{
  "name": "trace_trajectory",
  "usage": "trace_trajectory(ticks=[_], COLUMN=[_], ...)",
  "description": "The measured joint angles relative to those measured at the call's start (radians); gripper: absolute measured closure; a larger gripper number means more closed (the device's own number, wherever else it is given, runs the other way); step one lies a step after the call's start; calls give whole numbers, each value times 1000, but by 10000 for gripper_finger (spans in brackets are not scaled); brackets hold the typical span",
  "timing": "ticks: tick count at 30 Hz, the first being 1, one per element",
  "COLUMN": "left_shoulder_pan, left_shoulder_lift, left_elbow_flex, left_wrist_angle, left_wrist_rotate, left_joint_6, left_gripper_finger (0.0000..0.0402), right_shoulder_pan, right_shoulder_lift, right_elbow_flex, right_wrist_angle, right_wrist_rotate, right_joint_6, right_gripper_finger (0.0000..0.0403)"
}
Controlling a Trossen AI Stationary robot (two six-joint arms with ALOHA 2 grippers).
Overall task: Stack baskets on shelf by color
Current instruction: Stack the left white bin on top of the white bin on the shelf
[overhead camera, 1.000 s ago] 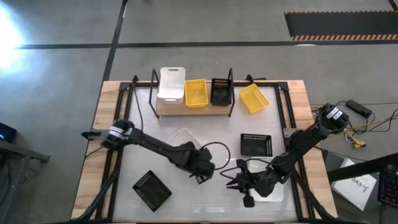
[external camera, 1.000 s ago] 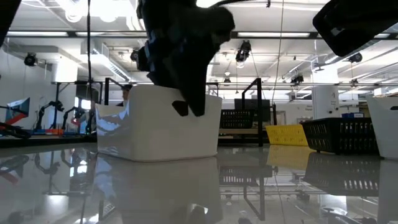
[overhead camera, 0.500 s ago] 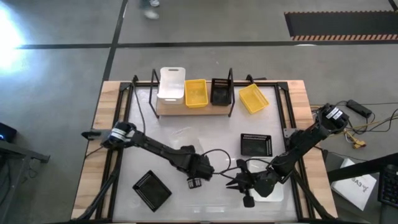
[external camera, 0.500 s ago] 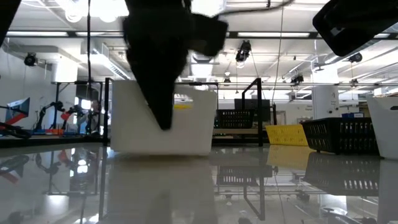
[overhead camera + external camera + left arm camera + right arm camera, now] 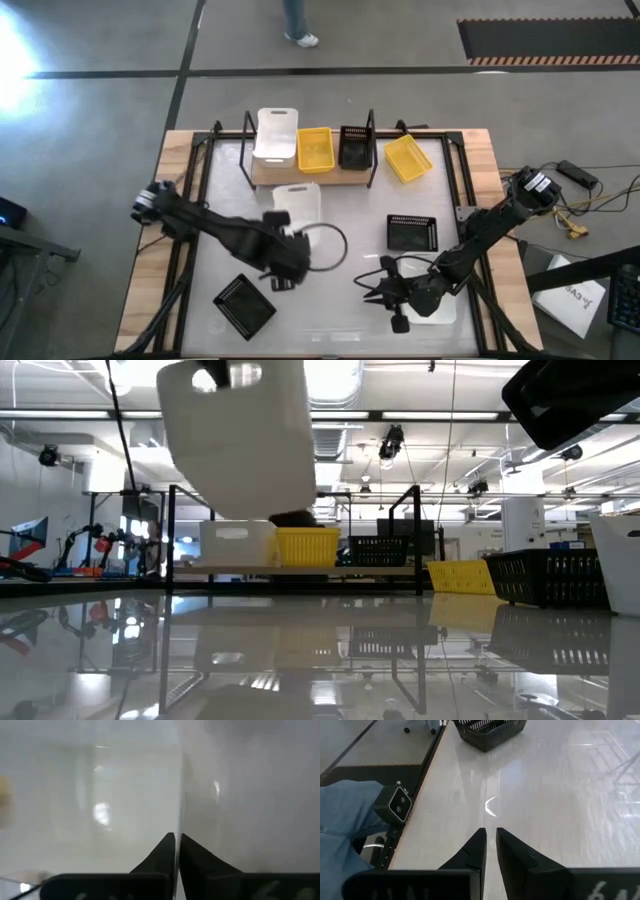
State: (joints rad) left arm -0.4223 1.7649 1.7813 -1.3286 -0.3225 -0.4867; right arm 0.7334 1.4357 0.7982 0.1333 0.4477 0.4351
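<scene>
The shelf (image 5: 262,176) stands at the table's far side and carries a white basket (image 5: 276,135), a yellow one (image 5: 314,150) and a black one (image 5: 354,147) side by side. My left gripper (image 5: 290,228) is shut on another white basket (image 5: 297,200), which hangs high above the table in the low view (image 5: 240,440), just in front of the shelf. A yellow basket (image 5: 407,158) and two black baskets (image 5: 412,232) (image 5: 245,305) rest on their bottoms on the table. My right gripper (image 5: 368,291) waits near the front edge, shut on nothing. My left gripper pinches a thin side wall of the white basket (image 5: 177,795) between its two fingers, one finger (image 5: 160,855) on each face of the wall. The basket's near end (image 5: 292,222) is the end it holds. The basket is lifted clear of the table and tilted.
The shelf's black wire ends (image 5: 247,145) (image 5: 372,145) stand upright. Something white (image 5: 440,305) lies under my right arm. A small camera (image 5: 399,802) sits at the table's edge, with blue denim (image 5: 345,820) beside it. A person's legs (image 5: 295,20) show on the floor beyond the table.
My left gripper has shut on the white basket's wall, then risen and gone toward the far edge and the shelf. The basket, first standing on the table, is now lifted clear and tilted.
</scene>
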Motion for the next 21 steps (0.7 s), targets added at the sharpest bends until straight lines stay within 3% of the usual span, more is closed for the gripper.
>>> trace_trajectory(ticks=[4,11,21], left_shoulder_pan=[15,96,387], left_shoulder_lift=[-96,-174,-177], left_elbow_flex=[-1,-4,-105], left_wrist_angle=[-12,-22,-17], left_wrist_rotate=[-98,-314,-441], left_joint_6=[56,363,695], left_gripper_finger=[401,401,401], right_shoulder_pan=[0,0,0], right_shoulder_lift=[0,0,0], right_elbow_flex=[0,0,0], right_wrist_angle=[4,6,6], right_wrist_rotate=[0,15,28], right_joint_6=[-1,-1,1], right_gripper_finger=[369,369,369])
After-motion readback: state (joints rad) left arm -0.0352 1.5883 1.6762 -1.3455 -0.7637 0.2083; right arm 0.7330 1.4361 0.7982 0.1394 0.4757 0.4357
